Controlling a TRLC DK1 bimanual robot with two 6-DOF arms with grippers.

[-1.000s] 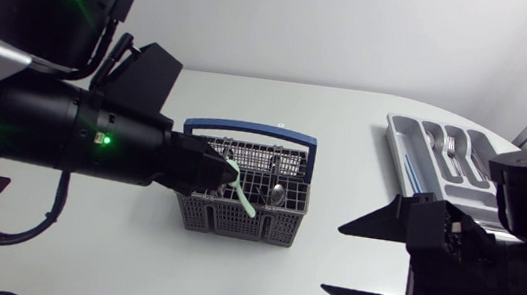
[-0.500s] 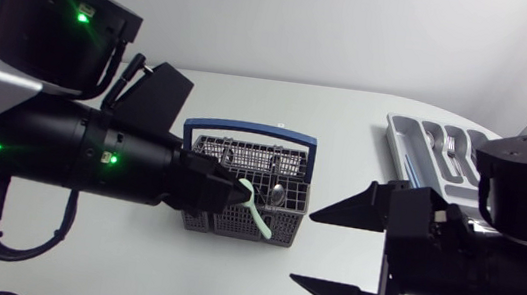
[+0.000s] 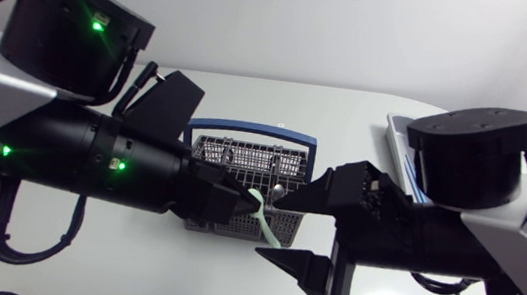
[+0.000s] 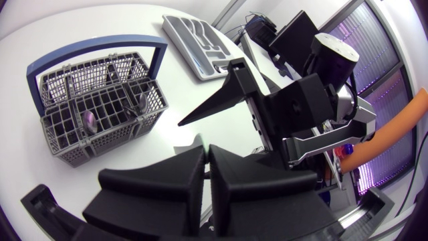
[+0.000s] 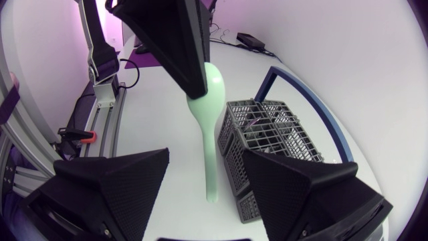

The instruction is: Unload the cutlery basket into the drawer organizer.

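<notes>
Handover step: left hand (image 3: 230, 193) grips the green spoon (image 5: 208, 127) mid-counter by the basket (image 3: 242, 160). The right hand (image 3: 275, 228), wide, needs to close on its handle.

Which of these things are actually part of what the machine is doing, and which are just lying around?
In the job: green spoon, held by the left end effector; open right end effector; cutlery basket; drawer organizer.
Just there: white table.
</notes>
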